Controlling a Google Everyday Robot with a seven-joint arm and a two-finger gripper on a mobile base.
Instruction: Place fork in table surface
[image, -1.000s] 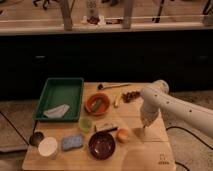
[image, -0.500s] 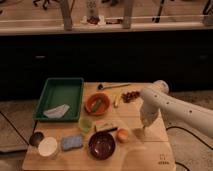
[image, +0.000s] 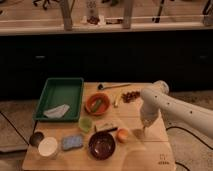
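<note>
Camera view: the tool (image: 141, 134) hangs low over the light tan wooden bench (image: 150, 150), right of the dark round bowl (image: 102, 145); an orange ball (image: 123, 135) sits between. The tool seems to hold the fork, and the bench's corner logo (image: 162, 162) is unreadable.

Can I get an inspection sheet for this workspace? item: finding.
Surface: table surface, light wooden planks, small dark logo at the near right corner.
Job's things: fork appears as a pale slender piece held in the end effector, pointing down.
Clutter: green tray holding a pale cloth; dark-headed utensil; dark bowl; white cup; blue sponge; small green cup; orange fruit; dark berries.
End effector: end effector points down over the table's right side, near the fruit.
Cables: one dark cable on the floor at right.
Surroundings: dark counter behind.
</note>
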